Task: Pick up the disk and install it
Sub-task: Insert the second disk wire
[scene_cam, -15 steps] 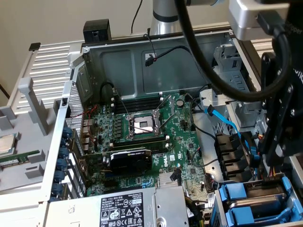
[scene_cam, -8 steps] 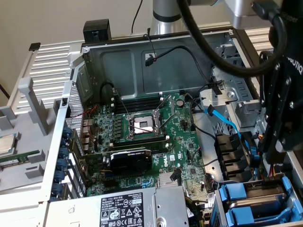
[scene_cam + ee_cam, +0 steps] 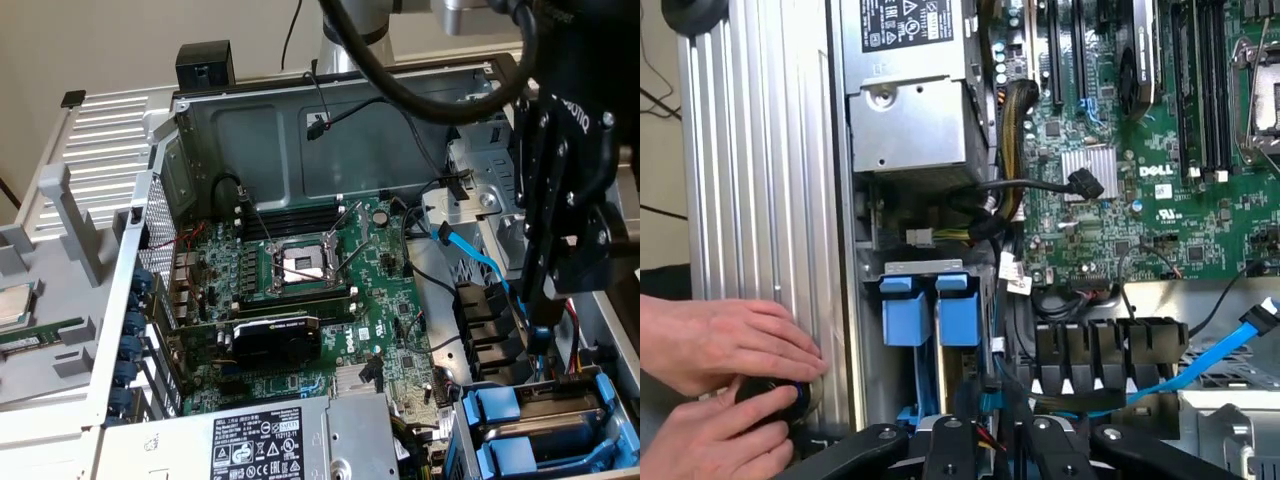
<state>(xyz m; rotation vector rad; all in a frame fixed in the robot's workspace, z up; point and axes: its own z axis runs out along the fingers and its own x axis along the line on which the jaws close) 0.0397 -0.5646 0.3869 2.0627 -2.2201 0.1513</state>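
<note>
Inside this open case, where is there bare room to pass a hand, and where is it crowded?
Free: the bare metal wall above the motherboard. Crowded: around the blue drive carriers, under the end effector, with the blue cable across.

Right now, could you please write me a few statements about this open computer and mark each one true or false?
1. Blue carrier tabs sit in the drive bay beside the power supply. True.
2. The processor socket on the motherboard has a fan cooler on it. False: the socket is bare.
3. A person's hands rest against the ribbed case edge. True.
4. The light blue data cable is coiled on the power supply. False: it runs by the black cable clips.
5. The claw hangs above the drive bay area. True.
</note>
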